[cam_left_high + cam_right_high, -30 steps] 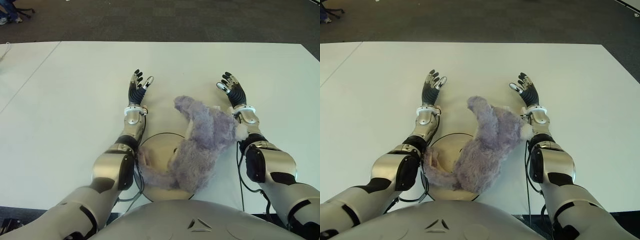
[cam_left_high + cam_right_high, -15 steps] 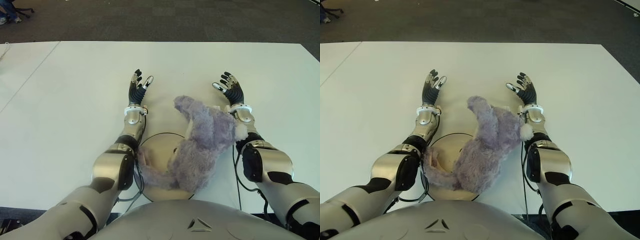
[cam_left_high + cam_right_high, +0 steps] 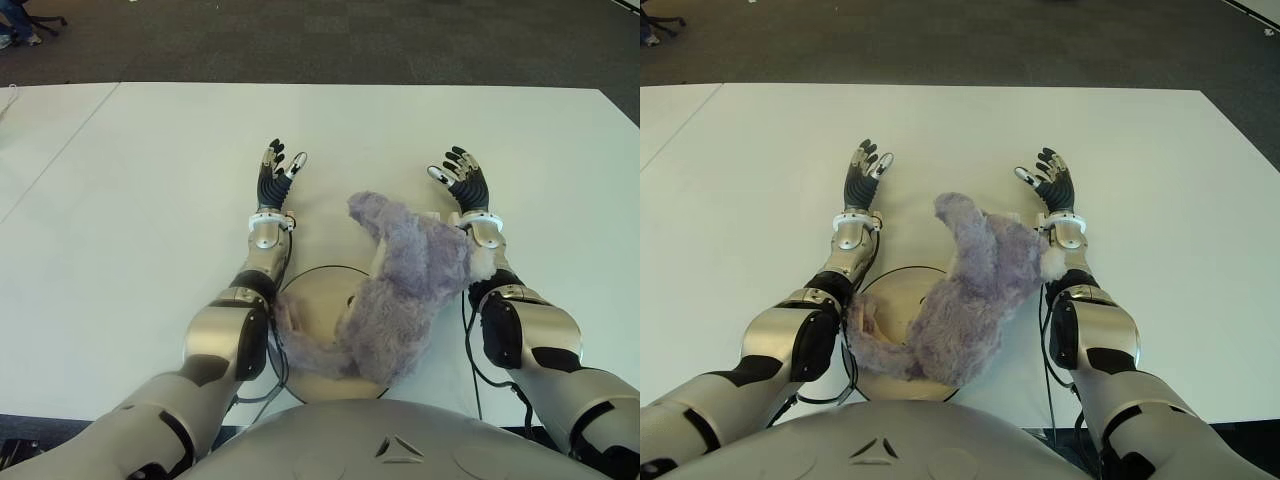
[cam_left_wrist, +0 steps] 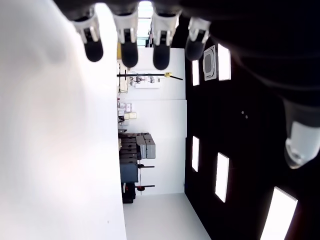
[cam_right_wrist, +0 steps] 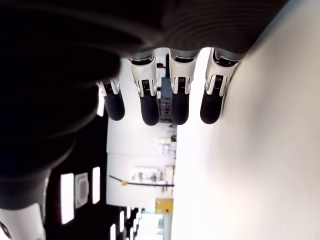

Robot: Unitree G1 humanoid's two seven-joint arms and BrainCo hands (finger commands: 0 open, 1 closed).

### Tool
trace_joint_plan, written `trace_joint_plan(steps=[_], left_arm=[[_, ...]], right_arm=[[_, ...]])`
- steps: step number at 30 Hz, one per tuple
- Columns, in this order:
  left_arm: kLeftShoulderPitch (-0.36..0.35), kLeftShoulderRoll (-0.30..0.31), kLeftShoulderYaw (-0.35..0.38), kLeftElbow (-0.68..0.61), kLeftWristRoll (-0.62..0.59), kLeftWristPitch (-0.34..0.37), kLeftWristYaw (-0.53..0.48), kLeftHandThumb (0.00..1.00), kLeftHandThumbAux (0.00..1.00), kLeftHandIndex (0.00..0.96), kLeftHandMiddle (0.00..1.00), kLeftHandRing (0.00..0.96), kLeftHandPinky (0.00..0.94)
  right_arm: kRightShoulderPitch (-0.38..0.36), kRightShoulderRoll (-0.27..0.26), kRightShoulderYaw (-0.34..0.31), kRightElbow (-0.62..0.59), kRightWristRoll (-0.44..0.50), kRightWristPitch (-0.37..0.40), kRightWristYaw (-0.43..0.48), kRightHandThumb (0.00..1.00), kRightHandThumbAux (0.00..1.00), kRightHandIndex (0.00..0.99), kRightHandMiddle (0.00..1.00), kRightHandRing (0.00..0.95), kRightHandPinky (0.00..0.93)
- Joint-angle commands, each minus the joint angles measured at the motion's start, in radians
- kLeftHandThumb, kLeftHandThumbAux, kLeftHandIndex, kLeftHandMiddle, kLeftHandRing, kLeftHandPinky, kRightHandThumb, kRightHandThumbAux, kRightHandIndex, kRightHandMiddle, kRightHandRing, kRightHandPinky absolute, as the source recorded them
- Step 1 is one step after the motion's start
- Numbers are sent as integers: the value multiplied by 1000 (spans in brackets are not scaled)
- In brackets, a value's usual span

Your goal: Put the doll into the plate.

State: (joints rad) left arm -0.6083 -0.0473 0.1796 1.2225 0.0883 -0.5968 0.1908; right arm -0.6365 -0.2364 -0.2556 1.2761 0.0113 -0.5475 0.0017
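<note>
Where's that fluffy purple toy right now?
In the eye views the doll lies between the robot's forearms, its lower part on the plate, its upper part stretching off the rim toward the right hand.

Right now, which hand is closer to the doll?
Right. The right hand is open just beyond the doll; the left hand, also open, is farther off to its left.

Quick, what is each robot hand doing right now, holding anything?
Left robot hand: open, fingers spread, holding nothing.
Right robot hand: open, holding nothing.
The doll lies between the arms, partly on the plate.
</note>
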Motion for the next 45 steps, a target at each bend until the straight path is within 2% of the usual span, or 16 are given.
trace_joint_plan(steps=[1, 6, 8, 14, 15, 20, 24, 26, 30, 34, 36, 40, 45], left_arm=[[212, -15, 8, 132, -4, 117, -25, 0, 492, 23, 94, 77, 37], [214, -10, 11, 132, -7, 118, -29, 0, 497, 24, 96, 79, 36], [214, -8, 12, 132, -9, 120, -35, 0, 492, 23, 99, 80, 30], [219, -1, 14, 130, -10, 116, -45, 0, 500, 20, 99, 81, 43], [220, 0, 14, 130, -11, 113, -46, 0, 507, 17, 100, 83, 43], [224, 6, 10, 129, -7, 101, -50, 0, 503, 9, 95, 80, 38], [227, 10, 6, 128, -2, 92, -51, 0, 500, 8, 94, 79, 39], [228, 14, 2, 129, 2, 94, -52, 0, 503, 7, 92, 78, 51], [228, 17, 4, 130, -1, 95, -53, 0, 502, 5, 87, 78, 57], [228, 17, 7, 130, -4, 93, -54, 0, 502, 6, 86, 77, 56], [229, 15, 9, 129, -7, 89, -53, 0, 506, 10, 88, 82, 66], [229, 14, 13, 130, -10, 93, -52, 0, 512, 22, 99, 91, 69], [228, 13, 17, 130, -15, 96, -58, 0, 514, 24, 98, 88, 53]], right_arm=[[189, 69, -10, 77, -6, 31, -43, 0, 631, 162, 180, 169, 188], [213, 75, 3, 76, -26, 8, -76, 0, 645, 172, 204, 196, 223], [221, 76, 12, 76, -39, -2, -98, 0, 695, 189, 226, 223, 267], [252, 90, 28, 78, -64, -31, -131, 6, 763, 207, 240, 244, 290], [267, 96, 32, 79, -70, -41, -137, 21, 786, 214, 254, 266, 328], [278, 106, 48, 74, -92, -78, -176, 46, 793, 236, 291, 318, 368], [277, 112, 51, 74, -97, -80, -196, 59, 792, 244, 307, 335, 381], [279, 115, 49, 74, -96, -75, -205, 101, 803, 277, 346, 382, 435], [271, 104, 31, 79, -77, -50, -186, 135, 817, 334, 421, 445, 493], [271, 105, 15, 80, -61, -49, -167, 138, 820, 353, 447, 465, 511], [271, 110, -5, 79, -39, -51, -145, 157, 825, 392, 497, 522, 576], [269, 116, -46, 79, 1, -47, -110, 211, 818, 438, 547, 572, 604], [270, 119, -82, 75, 42, -41, -77, 221, 810, 457, 585, 608, 624]])
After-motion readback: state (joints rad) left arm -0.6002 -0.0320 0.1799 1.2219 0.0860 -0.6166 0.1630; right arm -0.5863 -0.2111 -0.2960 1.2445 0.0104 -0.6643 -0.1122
